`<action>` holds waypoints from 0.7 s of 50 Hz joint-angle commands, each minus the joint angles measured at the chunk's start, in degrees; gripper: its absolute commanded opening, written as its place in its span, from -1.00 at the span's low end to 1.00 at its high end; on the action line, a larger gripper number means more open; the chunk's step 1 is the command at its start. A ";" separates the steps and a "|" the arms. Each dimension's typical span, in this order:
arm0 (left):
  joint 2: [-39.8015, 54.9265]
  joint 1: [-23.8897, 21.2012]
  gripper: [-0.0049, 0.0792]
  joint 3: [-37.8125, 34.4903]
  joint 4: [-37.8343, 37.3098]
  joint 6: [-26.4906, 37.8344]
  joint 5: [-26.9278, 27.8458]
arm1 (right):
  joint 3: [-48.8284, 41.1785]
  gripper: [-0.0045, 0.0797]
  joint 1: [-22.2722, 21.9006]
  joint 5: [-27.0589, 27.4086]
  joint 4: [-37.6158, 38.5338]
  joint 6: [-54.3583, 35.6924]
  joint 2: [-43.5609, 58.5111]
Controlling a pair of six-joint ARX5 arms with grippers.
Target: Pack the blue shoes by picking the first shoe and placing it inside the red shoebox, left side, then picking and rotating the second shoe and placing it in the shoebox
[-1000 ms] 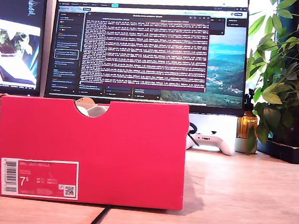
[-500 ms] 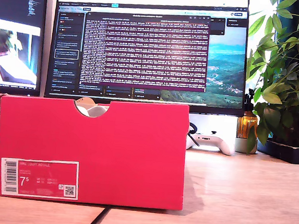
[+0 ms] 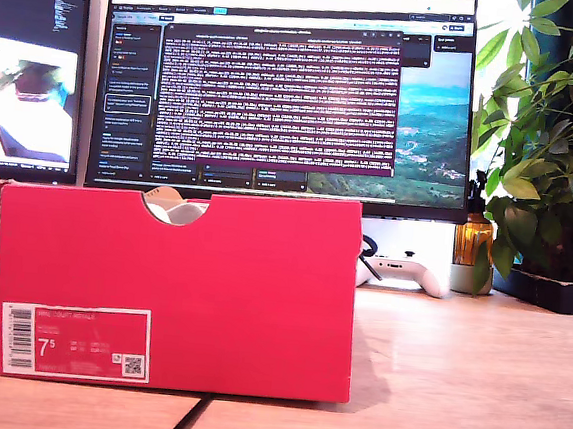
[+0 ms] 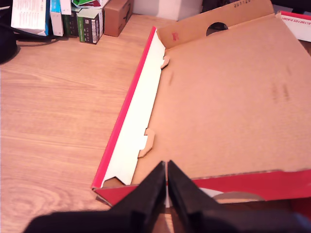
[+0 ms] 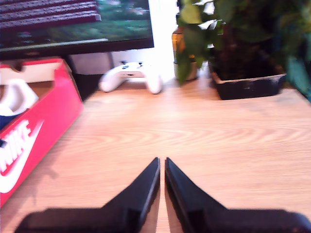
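Red shoebox (image 3: 175, 285) unmoved since a second ago, only the screen feed differs; first claw (image 4: 166, 187) and second claw (image 5: 162, 182) pinched shut, empty — packing likely finished.

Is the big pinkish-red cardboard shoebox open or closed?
Open. The pinkish-red cardboard shoebox has no lid on top; a white-lined navy shoe shows inside over its wall.

My first gripper (image 4: 166, 191) is squeezed closed. Its two black fingers (image 4: 150, 189) touch at the tips, and nothing is between them. My second gripper (image 5: 162, 187) is closed the same way, fingers (image 5: 146, 187) nearly together and holding nothing. Neither arm shows in the exterior view.
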 commanded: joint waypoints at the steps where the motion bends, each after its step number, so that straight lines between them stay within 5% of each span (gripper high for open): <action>1: -0.48 -0.07 -0.93 -1.38 0.46 -0.24 0.17 | -0.83 -0.90 -0.07 0.07 0.70 0.24 -0.37; 22: -0.48 -0.07 -0.93 -1.38 0.48 -0.11 0.15 | -0.83 -0.90 -0.11 0.11 0.74 0.24 -0.37; 35: -0.48 0.00 -0.93 -1.38 1.25 8.44 -0.50 | -0.83 -0.90 -0.11 0.11 0.74 0.24 -0.37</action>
